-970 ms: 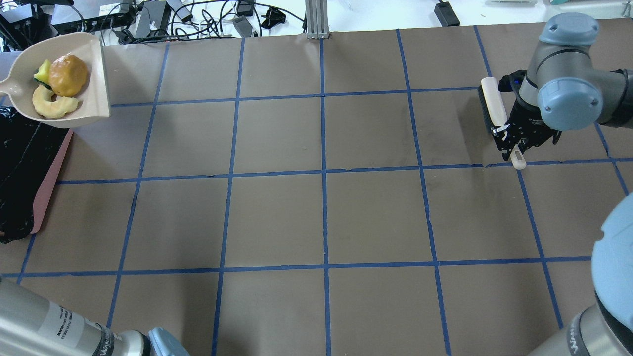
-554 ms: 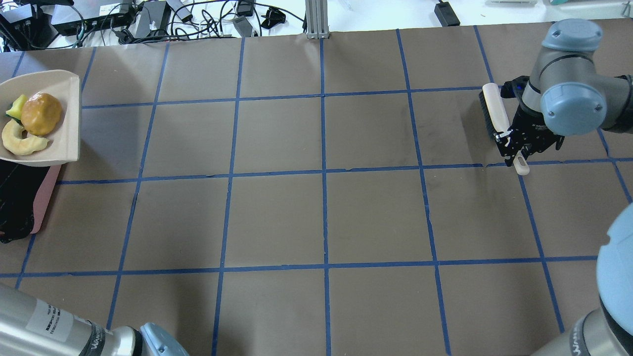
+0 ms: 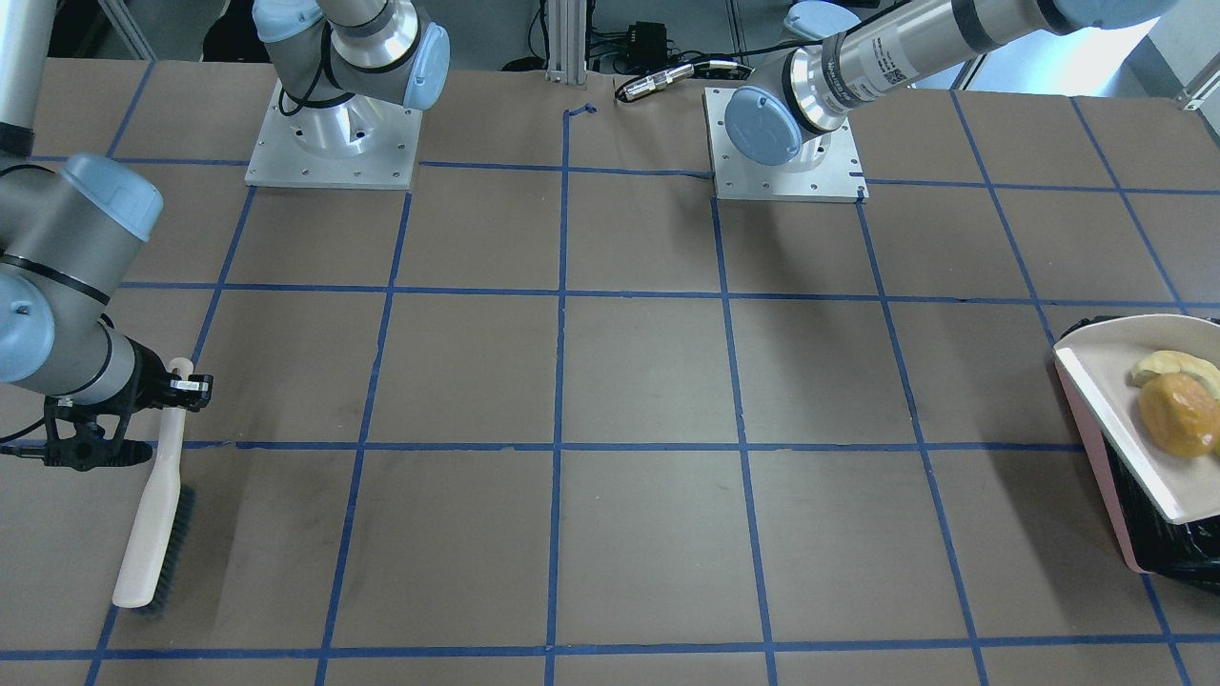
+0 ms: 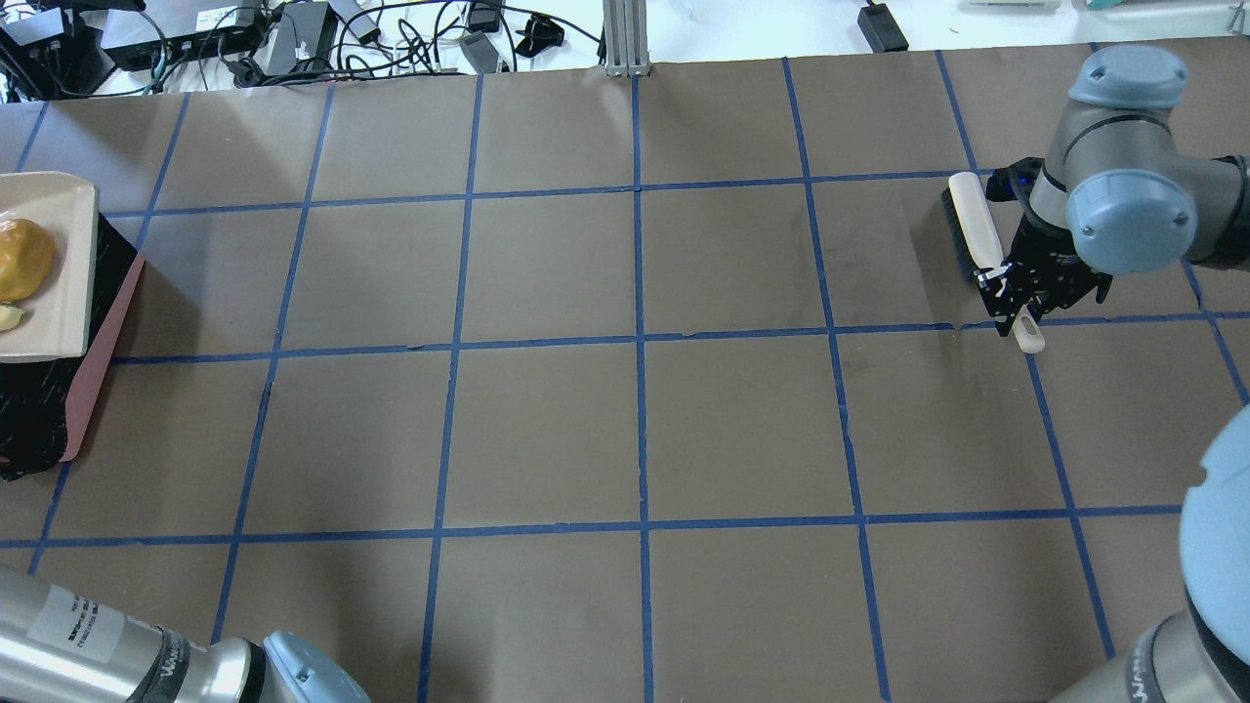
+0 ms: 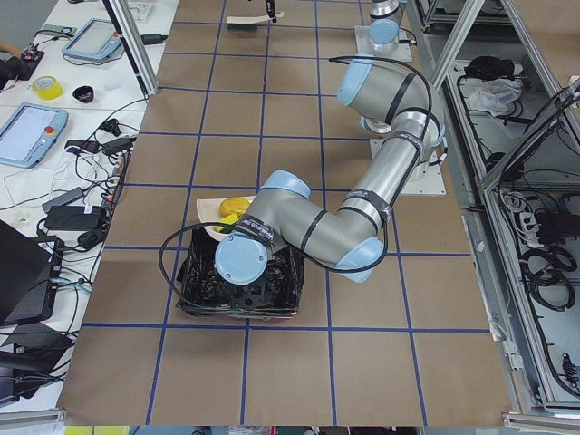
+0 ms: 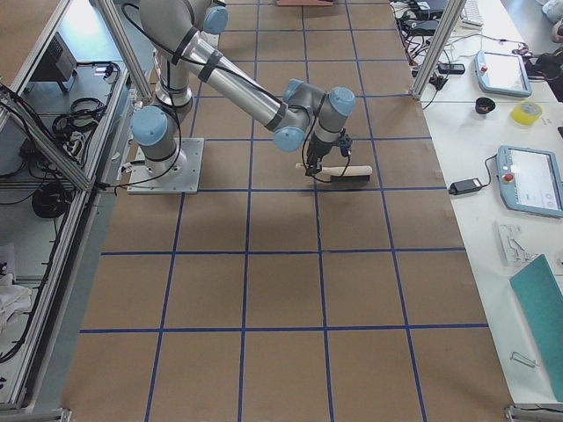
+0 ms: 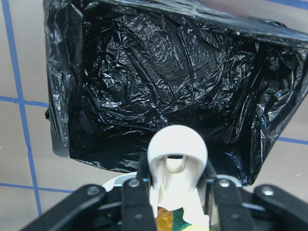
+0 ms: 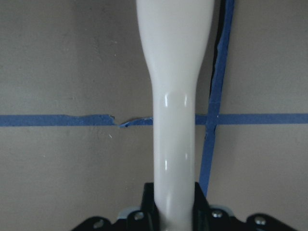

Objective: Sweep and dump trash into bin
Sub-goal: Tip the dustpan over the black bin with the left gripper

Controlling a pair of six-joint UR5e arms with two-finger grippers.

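You see: counter (image 4: pixel 547 430) brown, blue tape grid (image 4: pixel 640 293). Dustpan (image 3: pixel 1106 381) beige. Lump (image 3: pixel 1180 414) glossy orange-yellow; slice (image 3: pixel 1174 363) pale cream. Bin (image 4: pixel 103 337) pink, liner (image 7: pixel 168 82) crinkled glossy black. Brush handle (image 3: pixel 152 514) cream, bristles (image 3: pixel 177 548) dark grey. Arms (image 3: pixel 905 43) silver-grey, joint caps (image 3: pixel 762 126) pale blue.

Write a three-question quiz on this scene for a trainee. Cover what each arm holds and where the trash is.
1. Pick one. The right gripper holds: A the hand brush; B the dustpan; C nothing.
2. True or false: the orange lump already lies in the bin.
3. Fill in: the left gripper has its jaws clamped on the dustpan's ____.

Key
1. A.
2. False. It sits in the dustpan, and the bin's black liner looks empty in the left wrist view.
3. handle.
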